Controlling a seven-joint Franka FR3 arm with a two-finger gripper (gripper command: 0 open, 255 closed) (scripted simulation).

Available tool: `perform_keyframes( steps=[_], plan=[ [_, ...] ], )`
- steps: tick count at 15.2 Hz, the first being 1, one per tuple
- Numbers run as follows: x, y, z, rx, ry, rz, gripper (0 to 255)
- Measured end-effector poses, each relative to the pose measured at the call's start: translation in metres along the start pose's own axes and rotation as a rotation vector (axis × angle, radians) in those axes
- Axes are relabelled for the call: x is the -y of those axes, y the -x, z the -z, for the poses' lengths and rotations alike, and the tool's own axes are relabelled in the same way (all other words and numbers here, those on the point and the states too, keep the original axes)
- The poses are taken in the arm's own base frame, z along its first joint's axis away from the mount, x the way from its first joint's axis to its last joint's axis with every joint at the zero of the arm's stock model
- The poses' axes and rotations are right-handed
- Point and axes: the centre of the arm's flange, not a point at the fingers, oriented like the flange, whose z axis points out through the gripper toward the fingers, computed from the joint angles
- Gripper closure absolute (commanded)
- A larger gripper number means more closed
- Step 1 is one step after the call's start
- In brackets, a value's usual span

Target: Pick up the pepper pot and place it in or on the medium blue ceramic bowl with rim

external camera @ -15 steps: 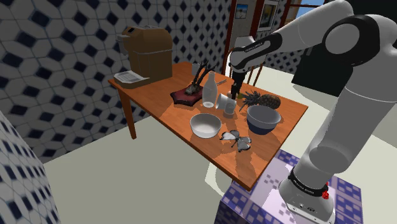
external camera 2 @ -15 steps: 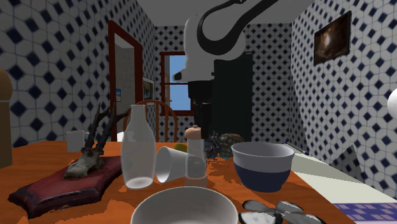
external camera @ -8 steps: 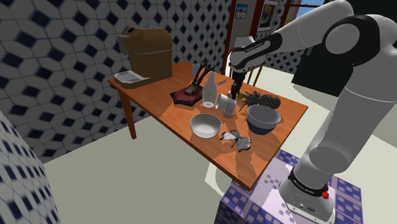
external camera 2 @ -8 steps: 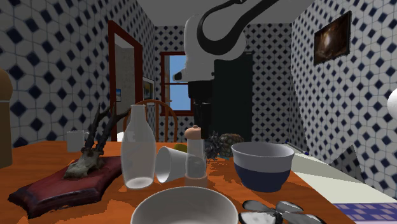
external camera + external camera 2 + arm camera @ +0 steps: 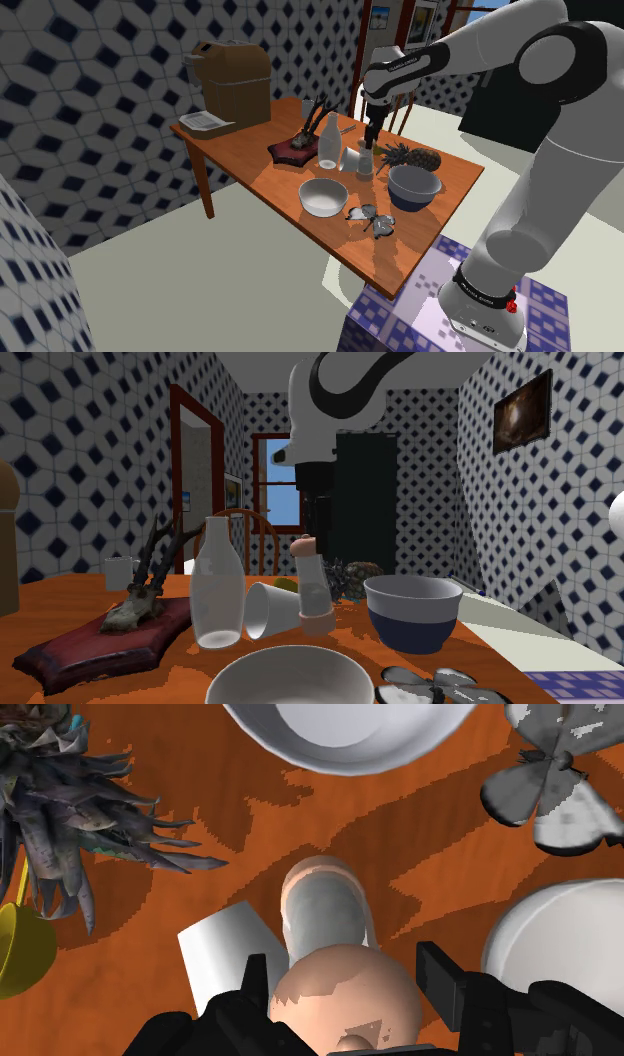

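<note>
Orange tabletop (image 5: 250, 165), crowded. Pepper pot (image 5: 314, 588) tilts near the blue bowl (image 5: 408, 622): likely light, stiff, slick-sided. Gripper (image 5: 345, 982) pinches its pale cap, a fair hold.

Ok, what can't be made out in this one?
Pepper pot: whether its base is off the table. The second exterior view looks too low; in the wrist view its own body covers it.
Yellow object: wrist view, cut off by the edge and overlapped by pineapple leaves.
White round shape: second exterior view, cut off by the edge.
</note>
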Motion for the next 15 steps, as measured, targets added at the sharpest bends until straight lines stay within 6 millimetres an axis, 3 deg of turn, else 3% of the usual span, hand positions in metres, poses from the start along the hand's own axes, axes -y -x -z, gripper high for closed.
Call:
perform_keyframes(
  steps=[15],
  plan=[
    [-0.003,0.005,0.08,0.0,0.0,0.0,255]
  ],
)
